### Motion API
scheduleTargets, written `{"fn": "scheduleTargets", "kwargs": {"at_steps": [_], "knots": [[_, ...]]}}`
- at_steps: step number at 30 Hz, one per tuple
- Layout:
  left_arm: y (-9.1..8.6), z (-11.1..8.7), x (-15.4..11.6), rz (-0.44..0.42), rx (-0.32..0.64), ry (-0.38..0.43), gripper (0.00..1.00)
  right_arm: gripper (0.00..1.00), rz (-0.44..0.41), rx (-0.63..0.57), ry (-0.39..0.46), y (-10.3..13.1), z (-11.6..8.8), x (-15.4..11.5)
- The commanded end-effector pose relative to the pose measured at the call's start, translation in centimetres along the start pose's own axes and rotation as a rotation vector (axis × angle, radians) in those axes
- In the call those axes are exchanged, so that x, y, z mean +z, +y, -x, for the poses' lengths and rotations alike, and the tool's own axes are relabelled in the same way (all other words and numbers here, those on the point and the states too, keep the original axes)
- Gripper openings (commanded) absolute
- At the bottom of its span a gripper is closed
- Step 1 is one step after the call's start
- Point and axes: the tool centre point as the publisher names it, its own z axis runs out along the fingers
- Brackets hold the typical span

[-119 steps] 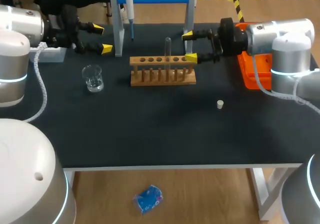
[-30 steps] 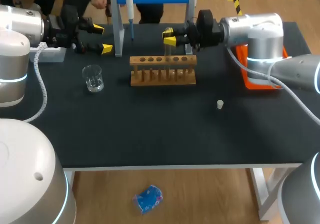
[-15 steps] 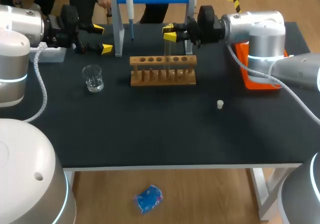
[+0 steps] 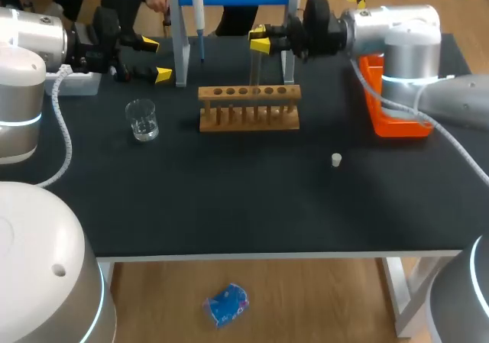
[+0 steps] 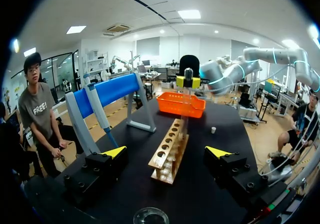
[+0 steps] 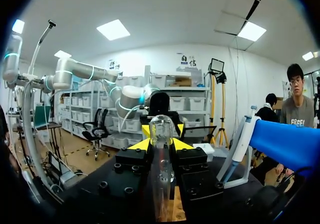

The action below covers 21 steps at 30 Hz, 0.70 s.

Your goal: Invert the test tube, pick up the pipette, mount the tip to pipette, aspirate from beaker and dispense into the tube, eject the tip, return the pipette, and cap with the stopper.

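My right gripper (image 4: pixel 260 39) is clenching the clear glass test tube (image 4: pixel 254 69) over the wooden rack (image 4: pixel 249 108) for inverting; my left gripper (image 4: pixel 155 59) is hanging released.

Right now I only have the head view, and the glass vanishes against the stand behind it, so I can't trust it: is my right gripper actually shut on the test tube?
Observer: Yes. In the right wrist view both yellow tips of the right gripper press the test tube from two sides.
Operator: Which end is up?
Observer: The rounded closed end, poking just above the gripper.
Operator: Is it tilted?
Observer: No; the left wrist view shows it upright above the rack.
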Motion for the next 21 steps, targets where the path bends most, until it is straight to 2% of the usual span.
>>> {"fn": "scheduleTargets", "kwargs": {"at_steps": [1, 4, 19, 21], "knots": [[0.0, 0.0, 0.0, 0.002, -0.001, 0.000, 1.00, 0.00, -0.049, 0.022, -0.036, 2.3, -1.0, 0.0], [0.0, 0.0, 0.0, 0.002, -0.001, 0.000, 1.00, 0.00, -0.039, 0.006, -0.036, 4.0, -1.4, -0.1], [0.0, 0.0, 0.0, 0.002, -0.001, 0.000, 1.00, 0.00, -0.039, 0.006, -0.036, 4.0, -1.4, -0.1], [0.0, 0.0, 0.0, 0.002, -0.001, 0.000, 1.00, 0.00, -0.061, 0.066, -0.046, 3.6, -1.2, 0.0]]}}
